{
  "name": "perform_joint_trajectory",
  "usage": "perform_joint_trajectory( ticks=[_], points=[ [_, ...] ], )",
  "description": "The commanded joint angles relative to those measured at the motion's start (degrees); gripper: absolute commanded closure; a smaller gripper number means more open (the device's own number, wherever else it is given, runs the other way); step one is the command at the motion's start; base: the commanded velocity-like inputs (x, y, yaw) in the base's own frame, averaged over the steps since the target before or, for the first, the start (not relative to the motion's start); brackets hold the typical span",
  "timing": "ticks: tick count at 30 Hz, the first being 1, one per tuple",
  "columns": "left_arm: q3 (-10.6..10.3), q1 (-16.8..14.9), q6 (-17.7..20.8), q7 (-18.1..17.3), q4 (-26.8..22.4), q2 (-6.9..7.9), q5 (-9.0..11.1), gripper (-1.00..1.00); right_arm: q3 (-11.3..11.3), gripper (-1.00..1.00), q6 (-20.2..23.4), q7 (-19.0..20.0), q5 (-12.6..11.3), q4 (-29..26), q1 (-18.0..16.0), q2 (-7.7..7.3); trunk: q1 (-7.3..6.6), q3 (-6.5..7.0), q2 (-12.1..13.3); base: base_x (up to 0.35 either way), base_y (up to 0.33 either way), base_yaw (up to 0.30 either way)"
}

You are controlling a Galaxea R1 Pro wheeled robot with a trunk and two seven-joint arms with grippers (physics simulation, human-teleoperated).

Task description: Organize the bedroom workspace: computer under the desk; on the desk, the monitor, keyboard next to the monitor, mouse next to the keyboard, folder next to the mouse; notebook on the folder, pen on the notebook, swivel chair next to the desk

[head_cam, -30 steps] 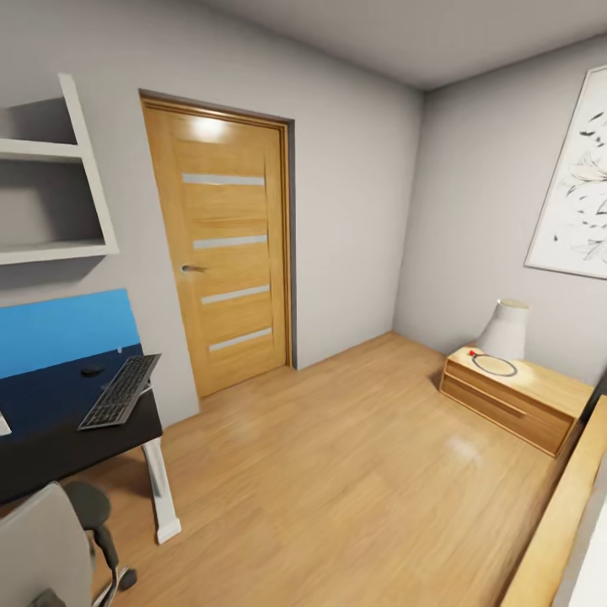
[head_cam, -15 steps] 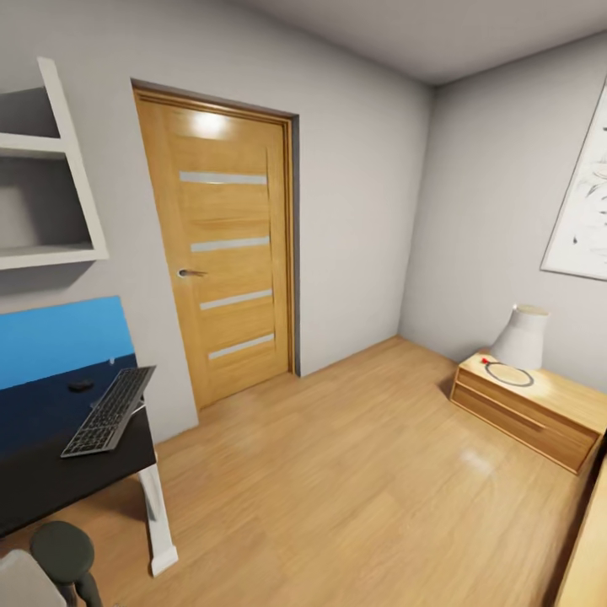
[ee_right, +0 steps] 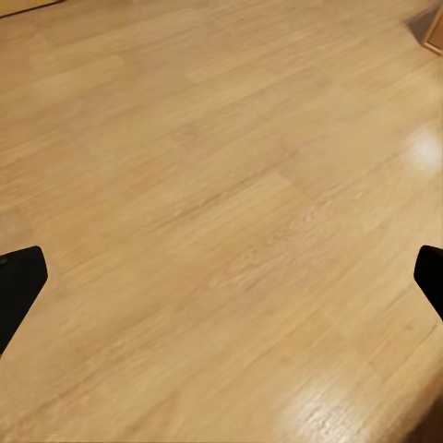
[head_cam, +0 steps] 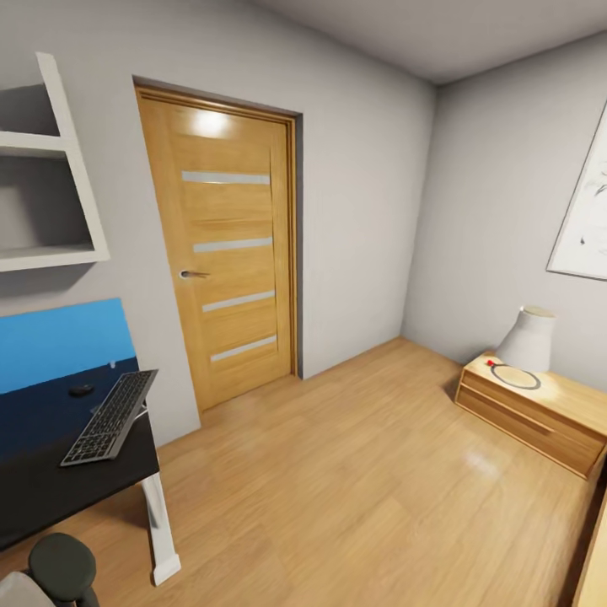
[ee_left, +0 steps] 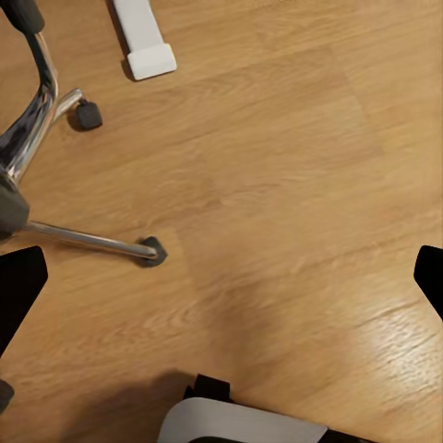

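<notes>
At the far left a white wall shelf (head_cam: 51, 202) hangs above the desk (head_cam: 51, 489), whose glossy black top ends in a white leg (head_cam: 160, 527) and carries a bright blue back panel (head_cam: 59, 341). On that top lies the keyboard (head_cam: 110, 419), angled toward the desk's end, with a small dark lump that is probably the mouse (head_cam: 81, 389) just behind it, near but apart. Below the desk edge a dark rounded armrest of the swivel chair (head_cam: 61, 566) pokes into sight; its metal star base (ee_left: 55, 166) and castors stand on the wood floor (ee_left: 277, 185) close to the desk foot. Monitor, computer, folder, notebook and pen I cannot place from here.

Further right stand a closed wooden door (head_cam: 223, 253), then bare floor, then a low wooden cabinet (head_cam: 539, 417) with a pale lamp (head_cam: 527, 339).

Both grippers hang over the floor, the left gripper (ee_left: 221, 286) and the right gripper (ee_right: 221, 286) each spread wide and carrying nothing.

The risk, as I judge it, is the chair underfoot: the left arm hangs right over those castor legs, so a careless turn of the base could knock the chair rolling, or clip the desk leg and jolt the keyboard toward the edge
</notes>
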Motion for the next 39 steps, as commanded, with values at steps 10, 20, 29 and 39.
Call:
perform_joint_trajectory(
  ticks=[10,20,29,39],
  points=[
    [0.19,-0.01,-0.04,-0.03,-0.10,-0.02,-0.09,-1.00,0.31,-1.00,-0.03,-0.46,0.02,0.05,-0.05,-0.01,0.02,-0.08,-0.06,0.260,0.066,0.000],
    [0.19,0.02,-0.05,-0.03,-0.09,-0.02,-0.09,-1.00,0.37,-1.00,-0.03,-0.45,0.02,0.05,-0.05,-0.02,0.02,-0.08,-0.06,0.323,0.006,0.000],
    [0.19,0.01,-0.05,-0.03,-0.08,-0.02,-0.09,-1.00,0.36,-1.00,-0.03,-0.44,0.02,0.05,-0.05,-0.02,0.02,-0.08,-0.06,0.325,0.000,0.000],
    [0.19,0.01,-0.05,-0.03,-0.07,-0.02,-0.09,-1.00,0.30,-1.00,-0.03,-0.42,0.02,0.05,-0.05,-0.02,0.02,-0.08,-0.06,0.325,0.000,0.000]
  ],
)
